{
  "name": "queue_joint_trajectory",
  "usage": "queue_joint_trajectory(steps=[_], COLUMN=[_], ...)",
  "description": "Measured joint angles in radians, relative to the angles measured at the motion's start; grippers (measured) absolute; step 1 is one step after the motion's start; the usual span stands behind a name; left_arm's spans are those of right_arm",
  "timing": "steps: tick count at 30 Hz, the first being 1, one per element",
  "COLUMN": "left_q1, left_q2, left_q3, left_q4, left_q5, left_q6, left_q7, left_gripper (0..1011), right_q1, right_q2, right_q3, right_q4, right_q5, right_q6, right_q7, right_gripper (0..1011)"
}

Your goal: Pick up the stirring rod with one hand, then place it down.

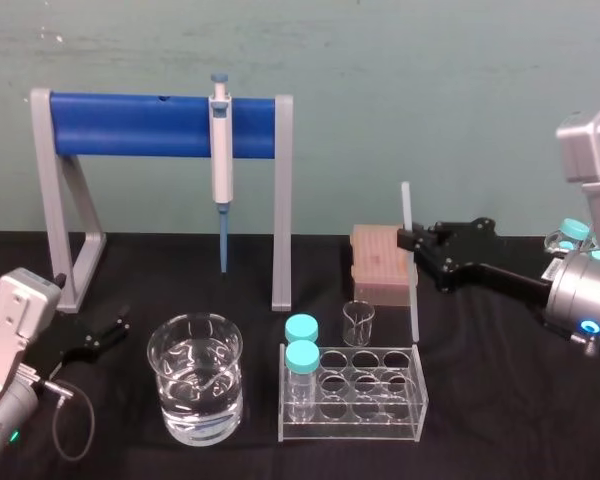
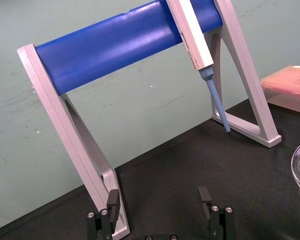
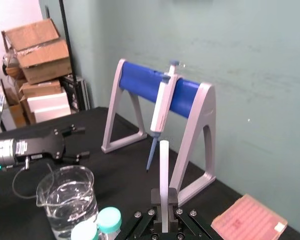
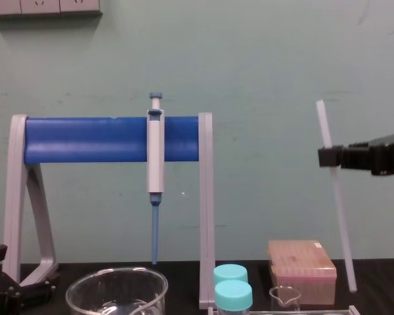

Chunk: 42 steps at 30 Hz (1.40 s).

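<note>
Chest view: right gripper [image 4: 328, 156] clamps stirring rod [image 4: 340, 216].

Translucent-white stirring rod [image 4: 339, 210]; black right tool [image 4: 327, 157]; blue stand bar [image 1: 130, 125].

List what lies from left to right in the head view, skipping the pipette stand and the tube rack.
The left gripper, open → glass beaker of water → blue-capped vials → small beaker → stirring rod, clamped in the right gripper.
</note>
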Motion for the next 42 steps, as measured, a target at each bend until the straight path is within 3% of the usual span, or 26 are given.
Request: queue_joint_trajectory(steps=[17, 42], left_q1=[0.000, 0.000], left_q2=[0.000, 0.000], left_q3=[0.000, 0.000], left_q4=[0.000, 0.000], left_q5=[0.000, 0.000], left_q6=[0.000, 0.000], left_q7=[0.000, 0.000], left_gripper=[1005, 1005], right_q1=[-0.076, -0.073], right_q2=[-0.001, 0.000], right_q3=[0.095, 0.090], right_q4=[-0.062, -0.059], right_q5=[0.031, 0.031], right_q6=[-0.018, -0.017], right_q7=[-0.011, -0.010], right_gripper=[69, 69])
